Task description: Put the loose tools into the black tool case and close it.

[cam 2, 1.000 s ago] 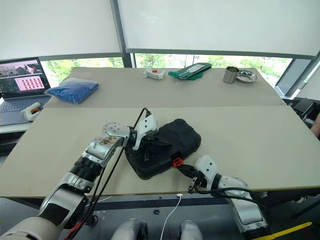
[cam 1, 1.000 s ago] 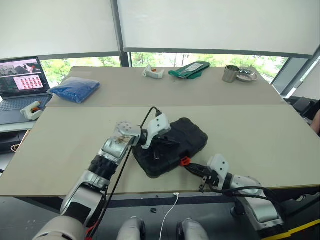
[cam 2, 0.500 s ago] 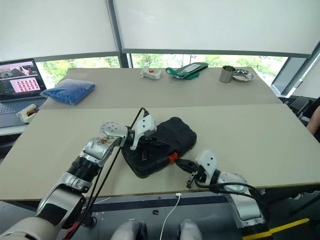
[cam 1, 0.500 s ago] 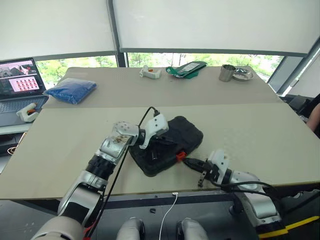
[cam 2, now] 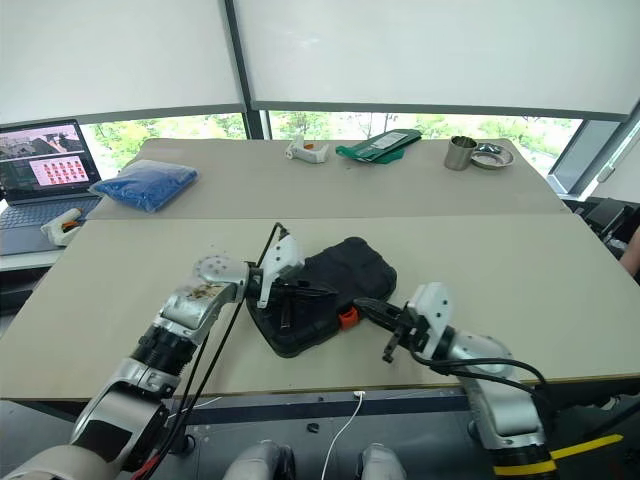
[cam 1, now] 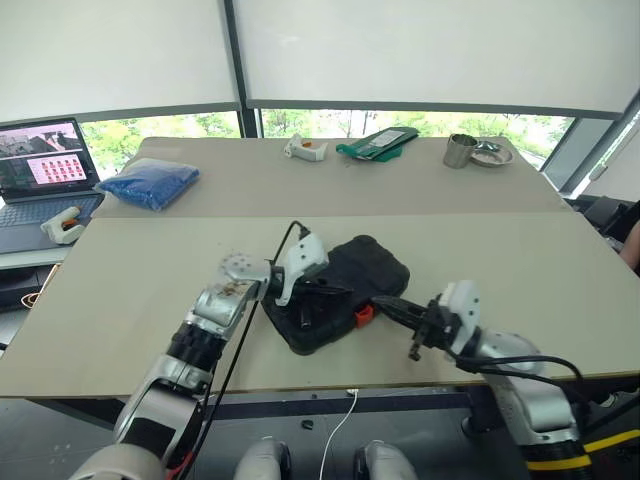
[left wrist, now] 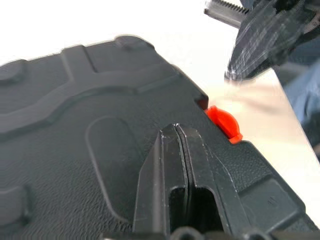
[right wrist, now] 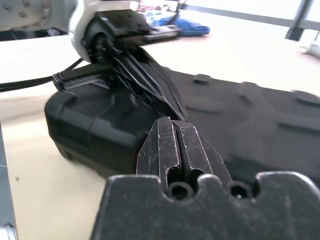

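The black tool case (cam 1: 375, 270) lies on the near table with its lid down and its orange latch (cam 1: 364, 314) at the front edge. My left gripper (cam 1: 340, 292) is shut, and its fingers (left wrist: 176, 150) lie on the lid close behind the latch (left wrist: 222, 121). Just right of the latch, my right gripper (cam 1: 380, 302) hovers shut above the table, pointing at the case (right wrist: 260, 115). In the right wrist view the left gripper (right wrist: 145, 75) lies across the lid. The loose tools are out of view.
A laptop (cam 1: 40, 170) and a small white-and-orange object (cam 1: 62, 225) sit at the far left. On the far table are a blue bag (cam 1: 150, 182), a white object (cam 1: 305, 148), a green pouch (cam 1: 378, 141), a metal cup (cam 1: 460, 150) and a dish (cam 1: 492, 152).
My right gripper has risen a little and moved slightly back from the latch. The left gripper has stayed on the lid. The camera has shifted slightly.
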You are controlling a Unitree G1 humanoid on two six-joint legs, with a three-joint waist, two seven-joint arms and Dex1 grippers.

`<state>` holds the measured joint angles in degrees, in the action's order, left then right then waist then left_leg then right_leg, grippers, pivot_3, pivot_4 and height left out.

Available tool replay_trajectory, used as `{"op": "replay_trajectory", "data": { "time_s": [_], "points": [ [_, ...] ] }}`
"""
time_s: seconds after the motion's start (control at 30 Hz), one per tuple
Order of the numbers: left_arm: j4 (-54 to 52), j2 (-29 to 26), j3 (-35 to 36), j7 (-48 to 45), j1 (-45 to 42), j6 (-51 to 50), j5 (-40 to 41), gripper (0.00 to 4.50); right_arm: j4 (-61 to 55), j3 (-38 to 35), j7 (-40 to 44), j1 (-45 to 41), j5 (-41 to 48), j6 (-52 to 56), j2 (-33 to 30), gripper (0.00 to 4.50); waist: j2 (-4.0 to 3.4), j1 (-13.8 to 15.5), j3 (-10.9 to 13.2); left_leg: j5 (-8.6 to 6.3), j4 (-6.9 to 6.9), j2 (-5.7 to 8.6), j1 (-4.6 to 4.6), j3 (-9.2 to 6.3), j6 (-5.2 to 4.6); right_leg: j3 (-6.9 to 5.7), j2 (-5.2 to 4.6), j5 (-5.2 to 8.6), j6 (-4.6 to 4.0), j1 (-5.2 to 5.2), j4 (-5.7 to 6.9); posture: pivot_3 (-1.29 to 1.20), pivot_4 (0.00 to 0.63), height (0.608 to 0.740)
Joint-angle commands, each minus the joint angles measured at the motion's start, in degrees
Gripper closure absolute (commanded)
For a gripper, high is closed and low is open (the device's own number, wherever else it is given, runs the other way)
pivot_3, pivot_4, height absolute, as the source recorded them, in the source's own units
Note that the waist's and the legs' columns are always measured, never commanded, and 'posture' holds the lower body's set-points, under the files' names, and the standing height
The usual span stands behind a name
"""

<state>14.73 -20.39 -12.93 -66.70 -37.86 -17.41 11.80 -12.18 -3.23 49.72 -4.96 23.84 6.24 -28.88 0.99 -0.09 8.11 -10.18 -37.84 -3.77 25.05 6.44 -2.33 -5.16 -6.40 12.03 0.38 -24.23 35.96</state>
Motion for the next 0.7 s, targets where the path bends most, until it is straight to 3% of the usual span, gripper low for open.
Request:
{"op": "replay_trajectory", "data": {
  "time_s": [0.03, 0.2, 0.27, 0.3, 0.37, 0.4, 0.57, 0.7],
  "points": [
    [-5.13, -6.17, 7.03, -4.11, 5.47, 2.70, 5.40, 3.39, -2.40, -6.12, 3.36, 3.23, 2.13, -2.06, -4.69, 3.69, 0.00, -0.12, 0.01, 0.00, 0.02, -0.01, 0.00, 0.00, 0.00, -0.01, 0.01, 0.02, -0.03, -0.01, 0.01, 0.00, 0.150, 0.740],
    [-8.10, -14.16, 14.97, -3.83, 12.42, 6.82, 7.59, 1.49, 0.63, -9.50, 8.64, 8.45, 0.07, -8.30, -9.76, 1.86, -0.06, -0.19, 0.08, -0.03, 0.13, -0.06, 0.03, 0.01, 0.05, -0.03, 0.08, 0.18, -0.17, -0.10, 0.00, 0.00, 0.150, 0.740],
    [-6.27, -16.50, 18.30, -2.99, 15.67, 12.43, 6.62, 0.92, 2.42, -10.92, 9.96, 9.52, -0.03, -10.55, -10.89, 1.30, -0.06, 0.16, 0.17, -0.05, 0.14, -0.05, 0.04, 0.00, 0.07, -0.03, 0.07, 0.23, -0.11, -0.08, -0.01, 0.00, 0.150, 0.740],
    [-5.38, -18.32, 20.06, -2.41, 18.09, 14.26, 5.77, 0.41, 3.96, -11.66, 10.63, 9.72, -0.60, -12.37, -11.62, 0.85, -0.07, 0.31, 0.18, -0.09, 0.13, -0.03, 0.06, 0.02, 0.15, -0.03, 0.02, 0.23, -0.11, -0.12, -0.03, 0.00, 0.150, 0.740],
    [-3.92, -21.40, 23.05, -0.88, 23.07, 17.42, 4.10, 0.00, 7.40, -12.83, 11.84, 9.52, -1.77, -16.12, -12.73, 0.27, -0.10, 0.45, 0.21, -0.12, 0.12, 0.00, 0.07, 0.03, 0.16, -0.02, -0.05, 0.23, -0.11, -0.11, -0.07, 0.00, 0.150, 0.740],
    [-3.18, -22.61, 24.14, -0.28, 25.58, 19.46, 3.35, 0.00, 9.08, -13.13, 12.29, 9.16, -2.15, -17.55, -13.23, 0.01, -0.12, 0.45, 0.27, -0.14, 0.12, -0.01, 0.07, 0.07, 0.16, -0.02, -0.09, 0.23, -0.11, -0.15, -0.11, 0.00, 0.150, 0.740],
    [-3.76, -24.40, 27.11, 0.62, 33.35, 21.51, 4.68, 0.00, 15.80, -12.94, 14.56, 6.95, -4.04, -23.37, -15.37, 0.01, -0.27, 1.22, 0.54, -0.26, 0.13, -0.03, 0.12, 0.07, 0.31, -0.05, -0.20, 0.24, -0.12, -0.46, -0.18, 0.00, 0.150, 0.740],
    [-4.05, -24.08, 27.41, 2.32, 34.73, 22.98, 4.64, 0.00, 18.67, -12.85, 15.19, 4.79, -3.92, -24.40, -16.14, 0.01, -0.34, 1.77, 0.65, -0.27, 0.13, -0.03, 0.24, 0.10, 0.31, -0.05, -0.26, 0.24, -0.13, -0.60, -0.19, 0.00, 0.150, 0.740]
  ]
}}
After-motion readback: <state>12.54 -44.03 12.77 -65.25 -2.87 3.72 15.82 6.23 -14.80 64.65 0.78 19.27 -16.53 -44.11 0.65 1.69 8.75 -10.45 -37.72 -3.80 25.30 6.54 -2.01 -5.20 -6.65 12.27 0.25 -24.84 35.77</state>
